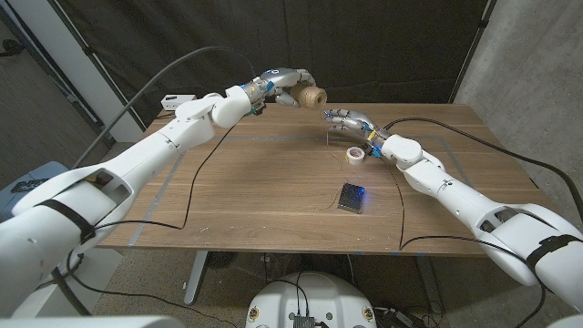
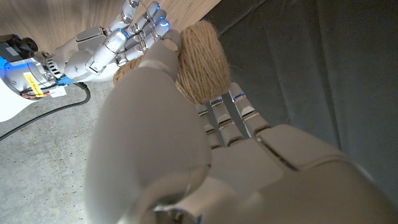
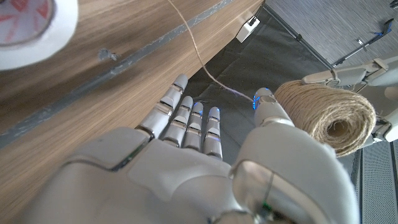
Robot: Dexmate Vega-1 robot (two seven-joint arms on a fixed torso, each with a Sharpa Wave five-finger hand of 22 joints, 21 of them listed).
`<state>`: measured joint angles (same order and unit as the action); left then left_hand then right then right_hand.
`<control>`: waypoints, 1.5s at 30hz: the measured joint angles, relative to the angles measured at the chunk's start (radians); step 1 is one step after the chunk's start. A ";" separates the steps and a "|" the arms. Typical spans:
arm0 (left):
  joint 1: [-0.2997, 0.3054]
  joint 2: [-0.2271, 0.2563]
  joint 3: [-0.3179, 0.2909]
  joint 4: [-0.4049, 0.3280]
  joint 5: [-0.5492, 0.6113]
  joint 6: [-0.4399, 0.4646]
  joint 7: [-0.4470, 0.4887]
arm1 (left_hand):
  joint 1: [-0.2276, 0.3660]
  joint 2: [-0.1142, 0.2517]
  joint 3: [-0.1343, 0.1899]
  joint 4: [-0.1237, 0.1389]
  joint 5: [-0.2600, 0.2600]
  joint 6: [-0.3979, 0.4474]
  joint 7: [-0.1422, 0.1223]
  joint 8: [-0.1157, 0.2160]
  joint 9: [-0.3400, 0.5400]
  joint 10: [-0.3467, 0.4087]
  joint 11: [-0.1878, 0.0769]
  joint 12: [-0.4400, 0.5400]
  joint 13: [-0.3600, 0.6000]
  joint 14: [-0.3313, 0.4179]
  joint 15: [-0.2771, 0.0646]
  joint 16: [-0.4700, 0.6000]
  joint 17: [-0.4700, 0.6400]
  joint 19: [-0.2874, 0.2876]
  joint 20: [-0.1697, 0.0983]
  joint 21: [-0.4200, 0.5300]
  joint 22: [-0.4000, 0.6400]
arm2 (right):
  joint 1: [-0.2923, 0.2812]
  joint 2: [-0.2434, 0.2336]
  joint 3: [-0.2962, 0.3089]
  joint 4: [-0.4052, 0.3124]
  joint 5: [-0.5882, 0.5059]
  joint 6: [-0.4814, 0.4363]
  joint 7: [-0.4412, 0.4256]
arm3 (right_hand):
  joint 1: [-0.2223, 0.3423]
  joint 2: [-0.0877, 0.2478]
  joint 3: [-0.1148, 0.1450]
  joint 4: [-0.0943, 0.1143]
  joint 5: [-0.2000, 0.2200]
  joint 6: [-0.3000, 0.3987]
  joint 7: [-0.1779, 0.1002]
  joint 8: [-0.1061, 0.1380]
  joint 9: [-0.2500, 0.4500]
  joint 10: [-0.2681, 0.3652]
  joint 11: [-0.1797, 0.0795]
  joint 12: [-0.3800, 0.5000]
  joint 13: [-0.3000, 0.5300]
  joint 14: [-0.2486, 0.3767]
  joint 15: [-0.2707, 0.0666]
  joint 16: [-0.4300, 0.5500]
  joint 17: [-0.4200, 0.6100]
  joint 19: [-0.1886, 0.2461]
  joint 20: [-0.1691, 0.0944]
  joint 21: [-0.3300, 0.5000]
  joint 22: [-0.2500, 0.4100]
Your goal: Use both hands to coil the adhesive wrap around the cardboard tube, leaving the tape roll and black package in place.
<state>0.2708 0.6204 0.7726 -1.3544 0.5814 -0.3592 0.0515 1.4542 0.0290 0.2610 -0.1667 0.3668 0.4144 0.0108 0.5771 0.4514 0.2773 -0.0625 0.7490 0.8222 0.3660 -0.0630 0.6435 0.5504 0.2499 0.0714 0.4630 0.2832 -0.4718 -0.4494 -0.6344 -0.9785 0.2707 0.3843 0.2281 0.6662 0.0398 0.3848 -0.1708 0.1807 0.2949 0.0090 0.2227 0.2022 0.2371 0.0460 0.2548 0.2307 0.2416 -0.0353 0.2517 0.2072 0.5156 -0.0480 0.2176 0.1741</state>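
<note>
- Your left hand is raised above the far edge of the wooden table, and it grips the tube — in the pictures this tube carries a thick winding of tan twine, not a flat adhesive wrap.
- In the left wrist view the fingers of the left hand curl around the twine-covered tube, so this hand is closed on it.
- Your right hand is in the air just beside the tube, on the near right side of it, and the two hands are close but apart.
- In the right wrist view the right hand has its fingers straight and lying side by side, with the thumb held a little away; the palm side is hidden, so I cannot tell if it pinches the strand.
- A thin strand of twine runs from the tube past the right hand's fingers and down toward the table.
- The tape roll lies on the table, nearer to you than the tube and below your right hand — the same roll is at the corner of the right wrist view.
- The black package lies flat on the table, well apart from the tube and nearer than the tape roll.
</note>
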 measured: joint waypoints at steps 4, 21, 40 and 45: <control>-0.005 -0.003 0.004 0.008 0.001 -0.006 0.004 | 0.000 0.000 0.000 0.000 0.008 0.000 0.000 0.000 0.000 0.000 0.000 0.000 0.000 0.000 0.000 -0.001 0.000 0.000 0.000 0.009 0.000 | 0.002 -0.003 -0.001 -0.010 -0.002 -0.011 0.002 | 0.000 0.000 -0.003 0.003 0.000 0.004 -0.004 0.000 0.000 0.000 0.000 0.000 0.000 0.000 0.000 0.000 0.000 0.000 0.000 0.000 0.000; -0.017 -0.015 0.015 0.037 0.001 -0.021 0.016 | 0.000 0.000 0.000 0.000 0.008 0.000 0.000 0.003 0.000 0.001 0.002 -0.005 -0.001 0.002 0.002 -0.005 0.000 -0.006 0.006 0.009 -0.005 | -0.016 -0.036 0.003 -0.092 0.003 -0.069 0.007 | 0.004 -0.004 -0.010 0.010 0.000 0.002 -0.004 -0.008 0.000 0.001 0.002 0.000 0.004 0.000 0.000 0.000 0.005 -0.004 0.004 0.000 0.000; -0.012 -0.017 0.019 0.025 0.004 -0.013 0.026 | 0.000 0.000 0.000 0.000 0.016 -0.002 -0.002 0.004 0.001 0.001 0.002 -0.009 0.005 0.002 0.002 -0.010 0.000 -0.005 0.005 0.018 -0.005 | -0.069 -0.072 0.010 -0.229 0.012 -0.158 -0.024 | 0.009 -0.009 -0.029 0.013 0.000 -0.088 0.009 -0.035 0.005 -0.031 0.013 -0.008 0.013 -0.020 0.002 -0.012 0.009 -0.033 0.011 -0.014 0.000; -0.008 -0.017 0.018 0.018 0.004 -0.008 0.027 | 0.000 0.000 0.000 0.000 0.016 -0.002 -0.002 0.004 0.001 0.001 0.002 -0.011 0.005 0.002 0.002 -0.008 0.000 -0.005 0.005 0.018 -0.005 | -0.071 -0.068 0.007 -0.231 0.012 -0.159 -0.028 | 0.013 -0.013 -0.035 0.012 0.000 -0.097 0.007 -0.038 0.005 -0.031 0.013 -0.016 0.014 -0.020 0.002 -0.012 0.012 -0.033 0.011 -0.014 0.000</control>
<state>0.2631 0.6034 0.7906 -1.3364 0.5859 -0.3674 0.0781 1.4542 0.0290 0.2607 -0.1665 0.3826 0.4123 0.0089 0.5810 0.4524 0.2784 -0.0606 0.7384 0.8277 0.3682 -0.0611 0.6352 0.5504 0.2445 0.0769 0.4810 0.2785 -0.5427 -0.5172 -0.6269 -1.2096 0.2824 0.2249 0.2004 0.6793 0.0267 0.3501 -0.1586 0.1807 0.1975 0.0162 0.1848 0.2073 0.2063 0.0586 0.2390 0.2450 0.2218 -0.0336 0.2399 0.2188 0.4831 -0.0375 0.2033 0.1741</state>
